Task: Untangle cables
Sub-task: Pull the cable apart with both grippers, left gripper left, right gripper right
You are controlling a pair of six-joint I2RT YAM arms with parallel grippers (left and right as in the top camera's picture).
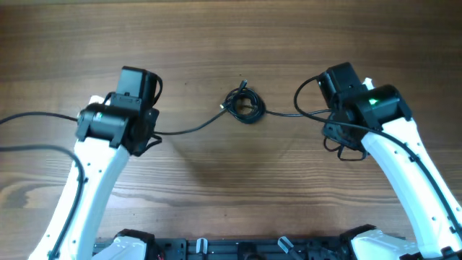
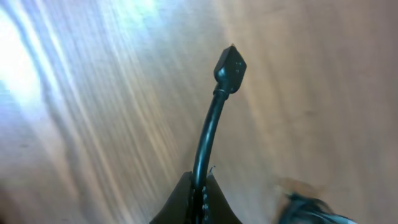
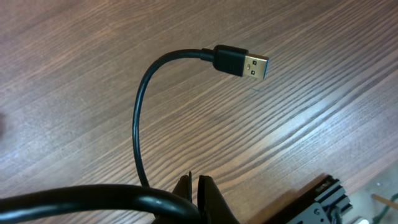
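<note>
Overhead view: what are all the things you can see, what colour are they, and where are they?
cables: number hidden in the knot, black, tangled mid-table, one strand running to each gripper
small plug: one, black, on the strand end past the left gripper
USB plug: one, black with a silver tip, on the strand end past the right gripper
table: one, brown wood, under everything
arm wires: thick, black, joined to the arms
left gripper: one, black, shut on the cables
right gripper: one, black, shut on the cables
left arm, right arm: two, white and black, one each side
</note>
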